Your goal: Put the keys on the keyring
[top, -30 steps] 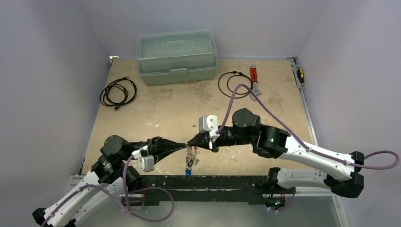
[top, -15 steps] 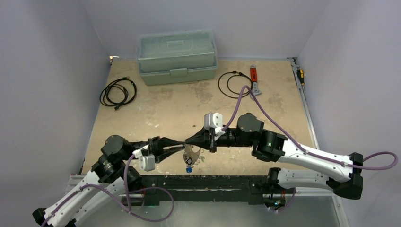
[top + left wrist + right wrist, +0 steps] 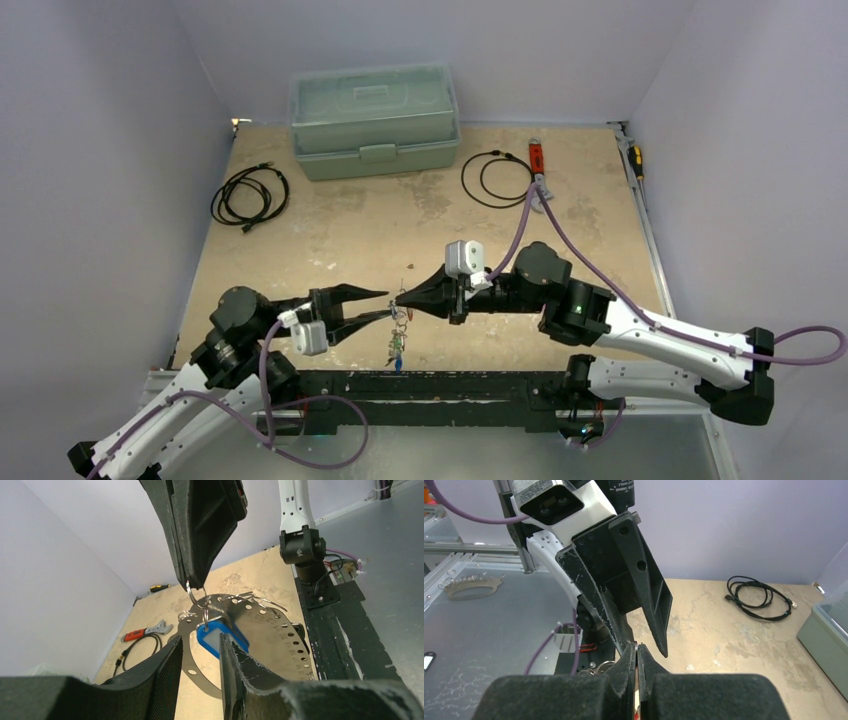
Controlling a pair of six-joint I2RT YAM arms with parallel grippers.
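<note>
My right gripper [image 3: 402, 298] is shut on a small silvery ring [image 3: 195, 591] above the table's near edge. In the right wrist view its pads [image 3: 637, 647] are pressed together on the ring's wire. From the ring hangs the keyring [image 3: 272, 625], a flat silvery crescent with numbered holes, together with a blue plastic key head [image 3: 215, 639]. From above, the keys [image 3: 397, 340] dangle in a small cluster. My left gripper [image 3: 386, 304] stands open just left of the ring. Its fingers [image 3: 170, 665] flank the space in front of the blue head and hold nothing.
A green toolbox [image 3: 373, 120] stands at the back. Black cable coils lie at the left [image 3: 250, 195] and back right [image 3: 497, 178], next to a red-handled wrench [image 3: 537, 162]. A black rail [image 3: 470, 385] runs along the near edge. A second crescent plate [image 3: 471, 586] lies on the grey surface.
My left gripper has opened and let go of the ring. The right arm has turned a little, and the keyring now hangs straight down from its shut fingers.
</note>
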